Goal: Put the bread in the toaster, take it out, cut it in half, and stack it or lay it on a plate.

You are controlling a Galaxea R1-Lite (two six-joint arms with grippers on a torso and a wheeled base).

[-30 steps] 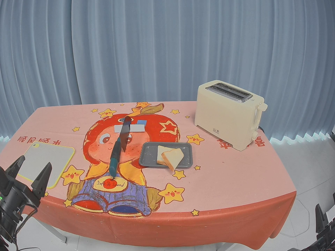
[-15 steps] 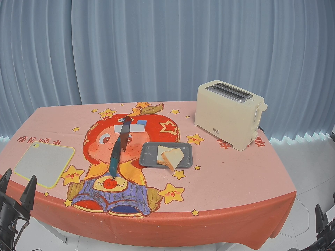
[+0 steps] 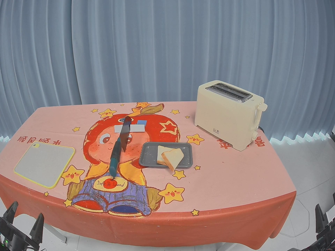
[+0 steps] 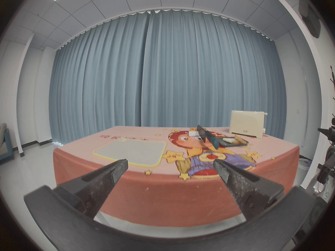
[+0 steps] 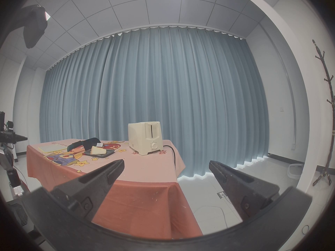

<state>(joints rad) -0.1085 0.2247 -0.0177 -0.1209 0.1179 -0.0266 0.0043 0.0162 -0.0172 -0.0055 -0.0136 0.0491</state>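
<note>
Two pale bread pieces (image 3: 170, 156) lie overlapping on a grey plate (image 3: 148, 154) mid-table; the bread (image 5: 98, 151) also shows in the right wrist view. The cream toaster (image 3: 226, 114) stands at the back right with empty slots. A blue-handled knife (image 3: 118, 147) lies left of the plate. My left gripper (image 3: 27, 211) hangs open just off the table's front left edge, nothing between its fingers (image 4: 104, 178). My right gripper (image 3: 326, 210) is open, low and off the table's right side, facing the toaster (image 5: 145, 136).
A grey cutting board (image 3: 43, 163) with a yellow rim lies at the table's front left. A small white and blue block (image 3: 134, 127) sits under the knife's blade tip. The red tablecloth (image 3: 174, 227) drapes over the front edge. Blue curtains hang behind.
My left gripper has dropped from the cutting board's near corner to just off the table's front edge. The right gripper, bread, knife and toaster have not moved.
</note>
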